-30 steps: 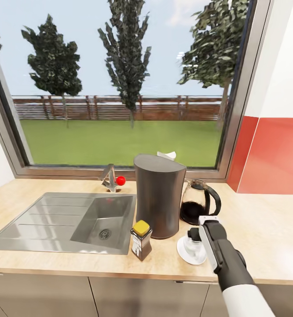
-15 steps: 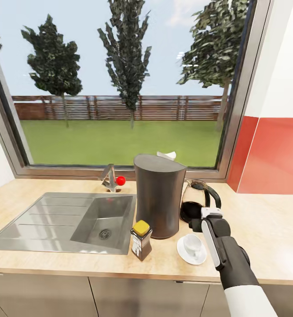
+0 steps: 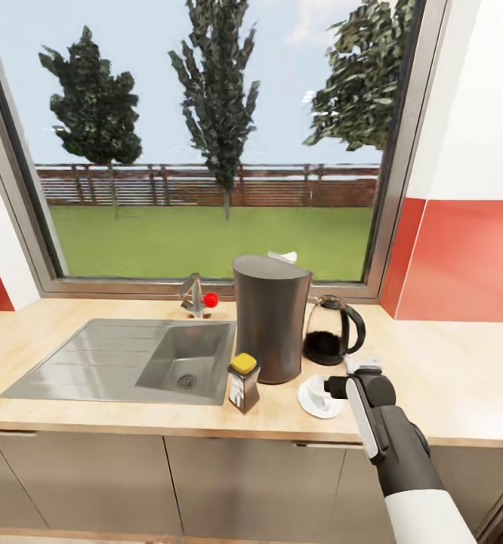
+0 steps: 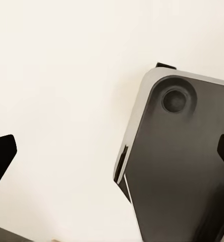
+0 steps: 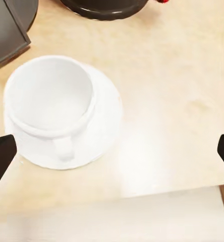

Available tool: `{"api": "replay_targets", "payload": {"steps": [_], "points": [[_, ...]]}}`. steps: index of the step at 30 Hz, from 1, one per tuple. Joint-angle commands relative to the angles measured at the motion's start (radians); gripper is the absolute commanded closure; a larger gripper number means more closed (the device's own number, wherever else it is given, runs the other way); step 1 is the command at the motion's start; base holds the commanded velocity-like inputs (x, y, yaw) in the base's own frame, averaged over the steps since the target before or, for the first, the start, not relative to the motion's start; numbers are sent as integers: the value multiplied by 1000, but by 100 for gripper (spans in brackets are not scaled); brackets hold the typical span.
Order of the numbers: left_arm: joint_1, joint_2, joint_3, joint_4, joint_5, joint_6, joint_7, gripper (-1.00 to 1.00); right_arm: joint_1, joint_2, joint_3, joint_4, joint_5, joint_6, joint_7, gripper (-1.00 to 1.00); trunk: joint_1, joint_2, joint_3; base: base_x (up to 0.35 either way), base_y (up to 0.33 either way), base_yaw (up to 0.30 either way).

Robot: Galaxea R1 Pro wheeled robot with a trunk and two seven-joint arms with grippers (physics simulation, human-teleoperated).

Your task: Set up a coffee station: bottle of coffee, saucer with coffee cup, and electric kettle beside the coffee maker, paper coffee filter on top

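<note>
On the kitchen countertop (image 3: 448,393) the coffee cup (image 5: 49,98) sits inside the saucer (image 5: 104,118), touching it, just beside the coffee maker (image 3: 271,317) at its 4 o'clock. The electric kettle (image 3: 331,340) stands at the maker's 3 o'clock, the bottle of coffee (image 3: 243,381) at its 7 o'clock. My right claw (image 5: 112,151) hangs released, tips spread wide, empty; the cup lies at 10 o'clock from it, handle toward me. My right arm is nearer. The left claw is open and empty too.
</note>
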Motion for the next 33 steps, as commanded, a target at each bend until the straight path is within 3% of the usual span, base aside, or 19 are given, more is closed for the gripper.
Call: {"api": "replay_targets", "payload": {"steps": [1, 5, 6, 8, 10, 12, 13, 14, 15, 17, 19, 22, 25, 29, 31, 33], "points": [[-1, 0, -8, 3, 6, -5, 1, -100, 0, 1, -1, 0, -5, 3, -4, -100, 0, -1, 0, -337, 0, 0], [-1, 0, -8, 3, 7, -6, 1, -100, 1, 2, 0, 4, -6, -11, -3, -100, 0, -1, 0, -337, 0, 0], [-1, 0, -8, 2, 7, -7, 1, -100, 3, 2, 1, 29, -6, -84, -3, -100, 0, -1, 0, -337, 0, 0], [-1, 0, -8, 2, 7, -7, 1, -100, 6, 2, 2, 61, -7, -161, -3, -100, 0, -1, 0, -337, 0, 0], [-1, 0, -9, 1, 6, -8, 1, -100, 18, 3, 2, 135, -8, -304, -3, -100, 0, -1, 0, -338, 0, 0], [-1, 0, -13, -2, 6, -10, 0, -100, 39, 2, 1, 319, -9, -623, -3, -100, 0, -1, 0, -337, 0, 0], [-2, 1, -13, -3, 6, -11, 0, -100, 45, 2, 1, 472, -9, -866, -3, -100, 0, -1, 0, -281, 0, 0], [-3, 1, -13, -4, 6, -11, 0, -100, 46, 1, 0, 558, -9, -997, -3, -100, 0, -1, 0, -186, 0, 0], [-3, 0, -13, -5, 6, -11, 0, -100, 47, 1, 0, 609, -9, -1076, -3, -100, 0, -1, 0, -149, 0, 0], [-5, 0, -12, -7, 6, -12, 0, -100, 48, 1, 0, 859, -10, -1479, -3, -100, 0, -1, 0, -58, 0, 0], [-5, 0, -12, -9, 6, -13, 0, -100, 49, 1, 0, 1025, -11, -1760, -3, -100, 0, -1, 0, -19, 0, 0], [-7, 0, -11, -10, 7, -13, -1, -100, 49, 1, 0, 1171, -11, -2000, -4, -100, 0, -1, 0, -6, 0, 0], [-9, -1, -11, -11, 7, -14, -2, -100, 51, 0, 0, 1245, -11, -2091, -4, -100, 0, -1, 0, -2, 0, 0], [-12, -3, -11, -12, 7, -14, -3, -100, 119, 0, 1, 1278, -9, -2090, -2, -100, 0, -1, 0, 0, 0, 0], [-13, -4, -11, -15, 6, -14, -4, -100, 154, 0, 2, 1282, -8, -2039, -1, -100, 0, -1, 0, 0, 0, 0], [-13, -5, -12, -27, 6, -13, -5, -100, 177, -2, 3, 1284, -7, -1873, 0, -100, 0, -1, 0, 0, 0, 0]]}}
